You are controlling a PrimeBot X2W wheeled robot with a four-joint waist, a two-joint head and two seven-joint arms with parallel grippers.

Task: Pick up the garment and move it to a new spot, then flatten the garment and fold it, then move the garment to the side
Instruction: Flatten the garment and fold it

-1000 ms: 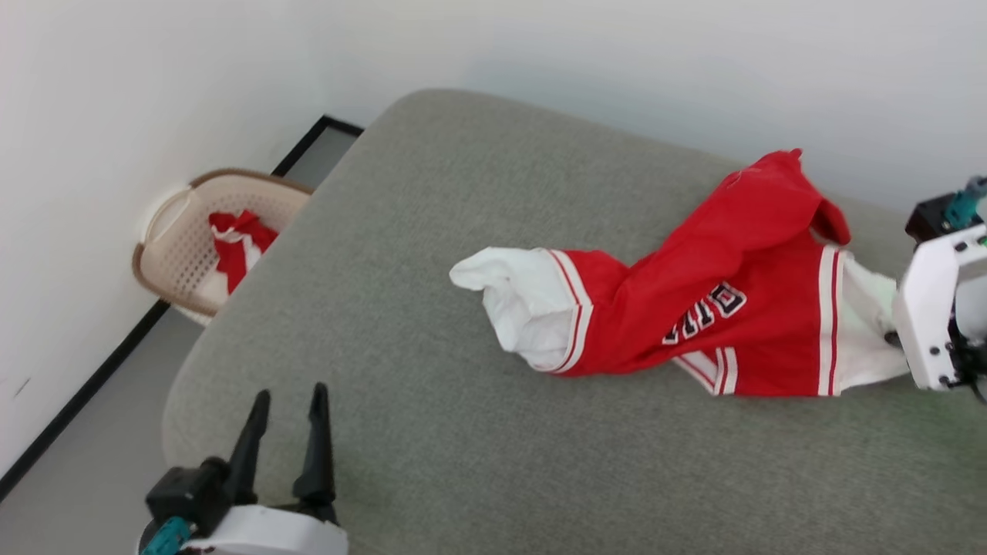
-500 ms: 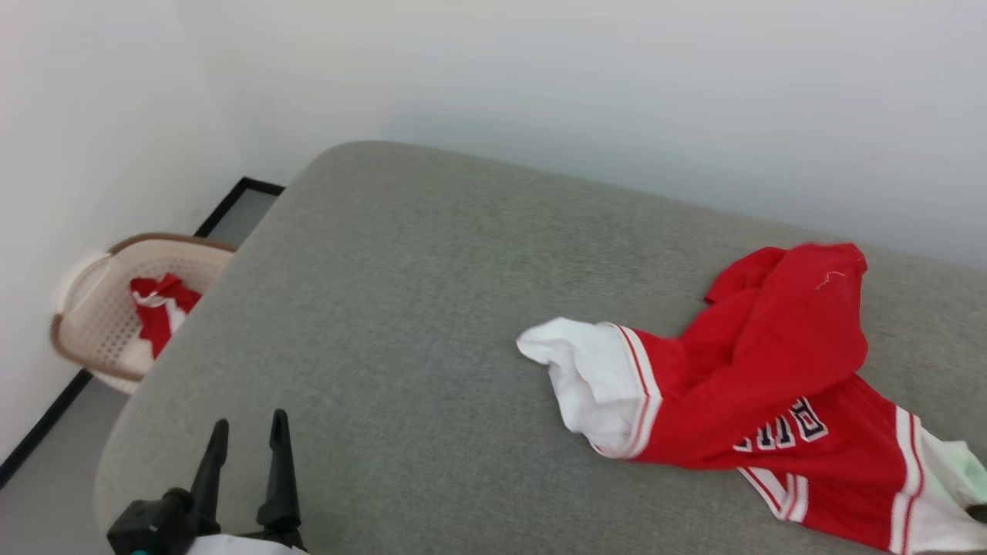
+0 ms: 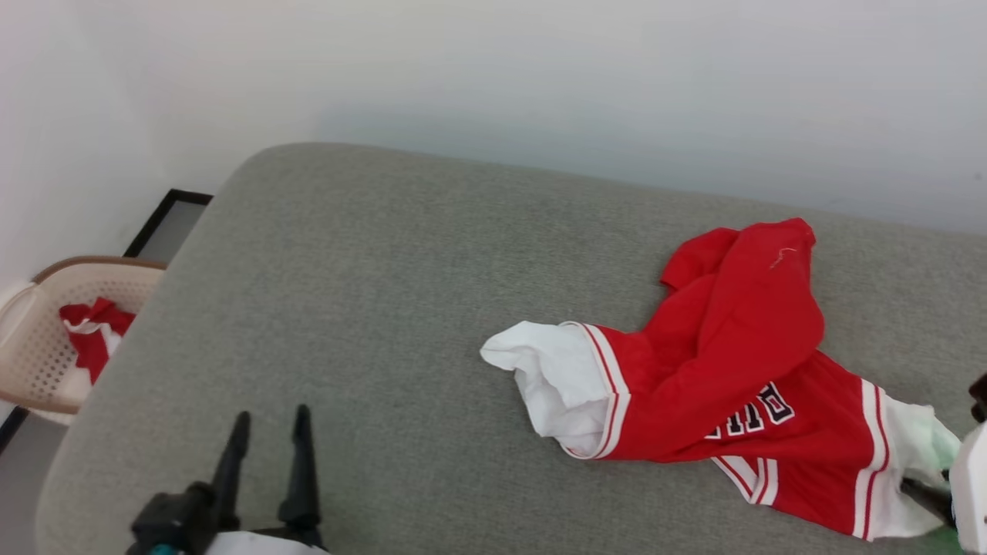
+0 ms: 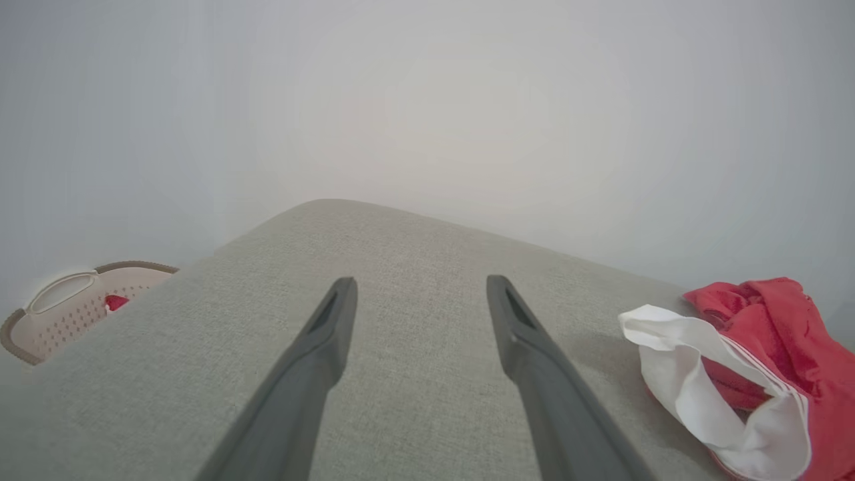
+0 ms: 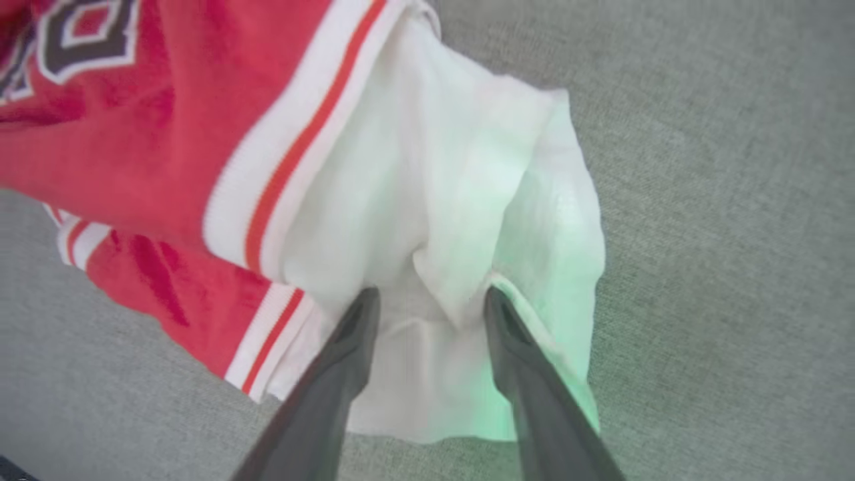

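On the far left, a pale plastic basket with a brown rim sits low beside the cushion, with some red cloth inside. Leave it alone. Your left gripper hovers near you over the bare part of the big grey cloth cushion. Its two dark fingers are wide apart and hold nothing.

To the right lies the red jersey shirt with white sleeves. It is all bunched up, and its black letters are half hidden in a fold. At the far right, your right gripper has its fingers apart on each side of the right white sleeve, not pinching it.

I think flattening comes next. Bring the left gripper to the left white sleeve and grab each sleeve by its edge. Pull them apart slowly, so the shirt spreads and does not slide.
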